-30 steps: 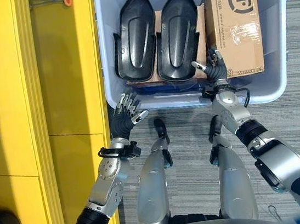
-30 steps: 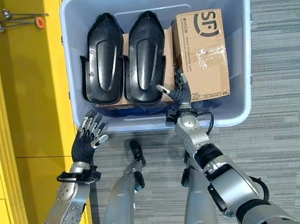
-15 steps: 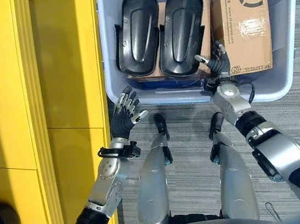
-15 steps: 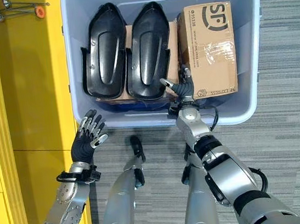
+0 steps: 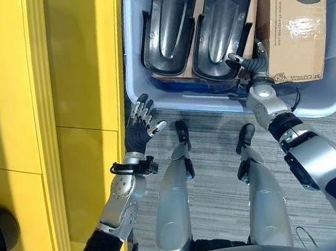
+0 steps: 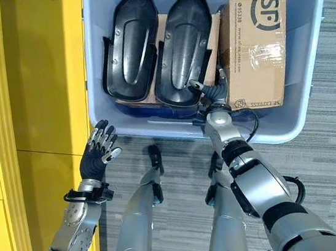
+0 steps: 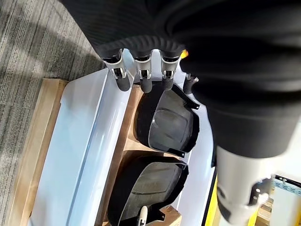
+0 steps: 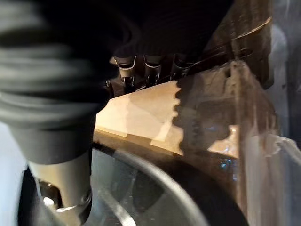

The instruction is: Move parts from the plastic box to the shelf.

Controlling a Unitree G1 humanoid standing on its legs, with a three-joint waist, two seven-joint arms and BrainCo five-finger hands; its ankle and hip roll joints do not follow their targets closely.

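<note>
While both black parts (image 6: 127,50) lie in the plastic box (image 6: 298,124), nothing is moved; my right hand (image 6: 213,90) reaches in, grip unclear; my left hand (image 6: 99,152) hangs relaxed.

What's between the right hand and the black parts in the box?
Nothing visible. The right hand is already inside the plastic box, in the gap between the nearer black part and the cardboard box. The left hand hovers open outside the box, by the yellow shelf.
</note>
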